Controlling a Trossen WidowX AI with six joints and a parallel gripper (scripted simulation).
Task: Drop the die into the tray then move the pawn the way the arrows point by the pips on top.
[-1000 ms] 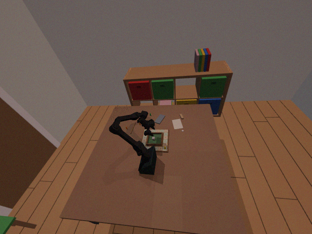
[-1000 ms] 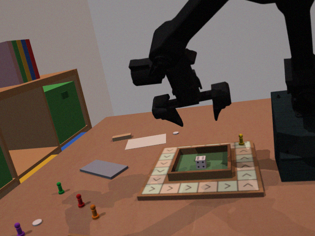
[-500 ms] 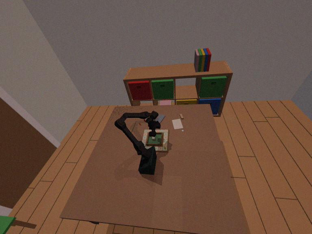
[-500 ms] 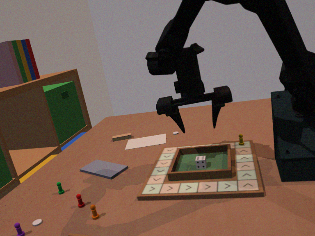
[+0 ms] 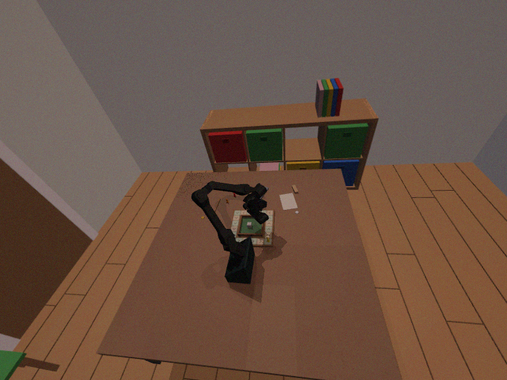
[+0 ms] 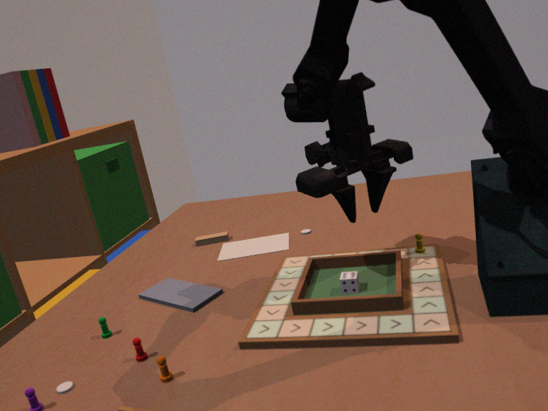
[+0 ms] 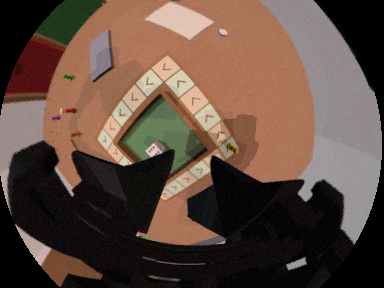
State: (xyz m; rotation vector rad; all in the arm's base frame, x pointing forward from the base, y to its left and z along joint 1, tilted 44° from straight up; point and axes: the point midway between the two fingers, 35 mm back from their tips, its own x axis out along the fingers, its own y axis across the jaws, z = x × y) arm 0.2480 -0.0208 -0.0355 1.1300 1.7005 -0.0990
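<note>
The gripper [image 5: 259, 210] [image 6: 363, 216] [image 7: 192, 156] hangs above the board [image 5: 262, 245] [image 6: 349, 341] [image 7: 134, 97], fingers pointing down, parted moderately with nothing between them; it touches neither the die nor the board. The die [image 5: 249, 223] [image 6: 349, 282] [image 7: 154, 149] lies on the green floor of the tray [image 5: 250, 235] [image 6: 349, 305] [image 7: 140, 117], flat on one face; four pips show on a side face in the exterior view. The yellow pawn [image 5: 268, 239] [image 6: 419, 244] [image 7: 232, 148] stands upright on a corner square of the ring, outside the tray and near the arm's base [image 5: 239, 270] [image 6: 509, 292].

Beyond the board lie a grey slab [image 6: 180, 293] [image 7: 101, 56], a white sheet [image 5: 288, 201] [image 6: 254, 246] [image 7: 180, 20] and a small wooden block [image 5: 294, 189] [image 6: 212, 238]; a white disc [image 5: 296, 212] [image 6: 305, 231] [image 7: 223, 32] lies near the sheet; the green pawn [image 6: 105, 328] [image 7: 68, 77], red pawn [image 6: 140, 350] [image 7: 71, 110], orange pawn [image 6: 164, 369] [image 7: 75, 134] and purple pawn [image 6: 33, 399] [image 7: 56, 118] stand apart from one another on the table, off the board.
</note>
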